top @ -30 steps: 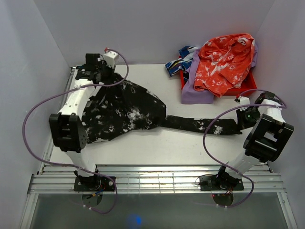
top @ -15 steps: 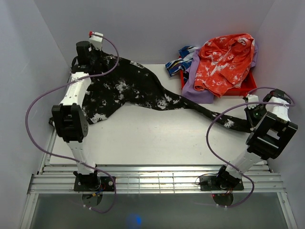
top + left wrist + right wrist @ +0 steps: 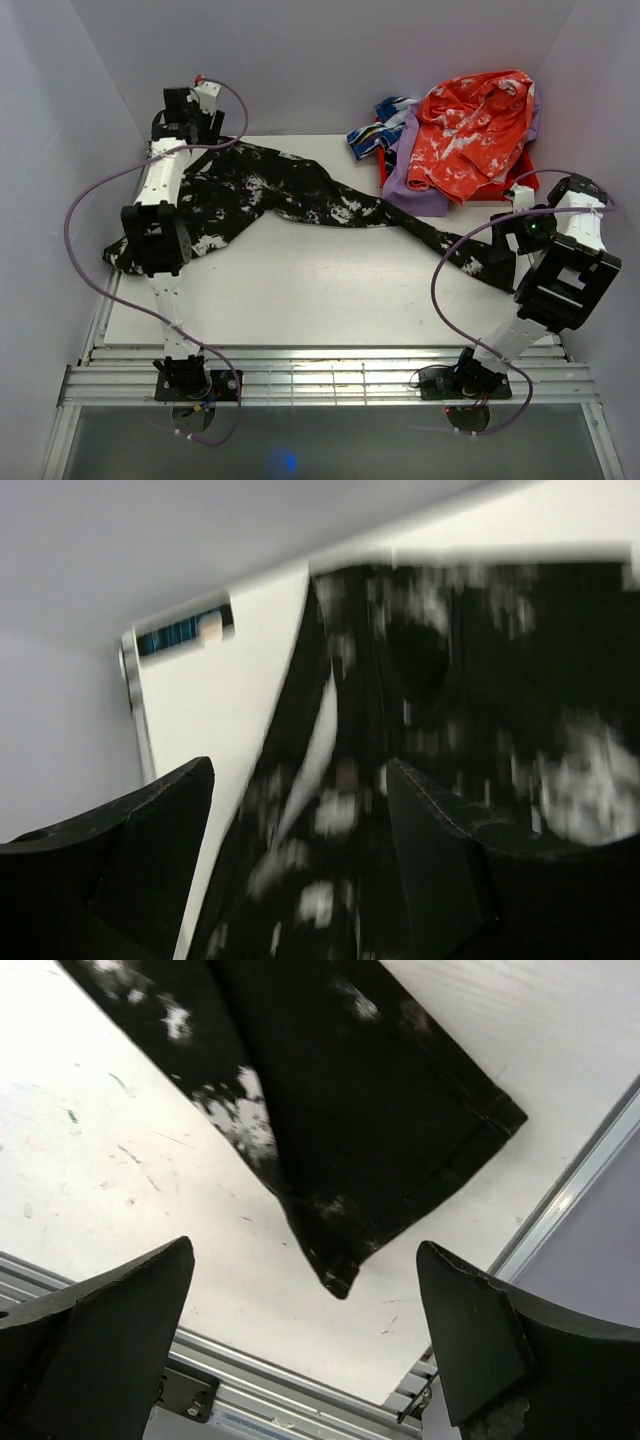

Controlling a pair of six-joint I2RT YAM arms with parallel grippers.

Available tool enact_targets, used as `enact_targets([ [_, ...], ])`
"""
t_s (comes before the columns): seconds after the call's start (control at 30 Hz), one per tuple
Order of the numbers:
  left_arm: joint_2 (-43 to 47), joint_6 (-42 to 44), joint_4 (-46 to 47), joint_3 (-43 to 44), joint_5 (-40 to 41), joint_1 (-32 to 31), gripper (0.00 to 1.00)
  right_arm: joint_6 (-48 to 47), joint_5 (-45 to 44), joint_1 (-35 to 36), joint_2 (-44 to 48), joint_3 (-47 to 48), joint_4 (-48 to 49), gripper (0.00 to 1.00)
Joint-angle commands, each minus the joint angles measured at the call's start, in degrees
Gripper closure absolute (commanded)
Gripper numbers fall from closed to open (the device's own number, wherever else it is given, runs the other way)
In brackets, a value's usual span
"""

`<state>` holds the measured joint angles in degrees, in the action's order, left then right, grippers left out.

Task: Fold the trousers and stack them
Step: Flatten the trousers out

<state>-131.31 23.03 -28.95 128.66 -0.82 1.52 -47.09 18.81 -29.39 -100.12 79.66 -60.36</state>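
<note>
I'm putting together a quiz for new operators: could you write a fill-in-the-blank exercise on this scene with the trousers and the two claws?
1. The trousers are black with ___ blotches.
2. The right claw hangs ___ above a trouser leg's hem.
3. The left claw, jaws apart, holds ___.
4. The orange-red garment lies on a ___ cloth.

Missing words: white; open; nothing; purple.

Black white-splattered trousers (image 3: 295,195), lying stretched out, wide part left, narrow leg right
</note>
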Motion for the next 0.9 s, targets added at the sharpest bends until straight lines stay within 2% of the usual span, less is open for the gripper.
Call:
enact_targets([
  [0.0,19.22,6.05,-11.99,-11.99,-5.59,5.24,0.19,-0.98,4.48,2.57,6.50,-1.34,-2.40,0.02],
  [0.13,30.13,10.79,-19.29,-27.82,-9.11,11.74,0.17,0.68,6.59,8.63,9.93,-2.05,-2.48,0.02],
  [0.23,36.62,14.57,-22.37,-38.81,-10.69,17.10,0.17,5.59,8.87,16.88,11.96,-0.48,-0.03,0.02],
  [0.33,42.51,17.48,-21.42,-49.97,-8.25,19.13,0.18,12.71,12.30,26.89,11.26,4.16,4.45,0.02],
  [0.4,44.20,19.77,-19.13,-56.64,-5.78,19.14,0.18,16.57,14.85,29.46,7.58,8.12,5.07,0.03],
  [0.47,44.65,21.35,-17.03,-59.65,-2.19,19.31,0.17,18.26,16.78,33.94,3.38,14.26,4.55,0.04],
  [0.6,43.85,25.83,-16.22,-64.49,1.96,19.31,0.18,20.63,17.93,36.59,-0.43,19.22,4.20,0.05],
  [0.87,45.17,38.57,-14.39,-70.11,4.95,18.87,0.18,18.35,15.91,36.95,2.38,11.23,6.65,0.06],
])
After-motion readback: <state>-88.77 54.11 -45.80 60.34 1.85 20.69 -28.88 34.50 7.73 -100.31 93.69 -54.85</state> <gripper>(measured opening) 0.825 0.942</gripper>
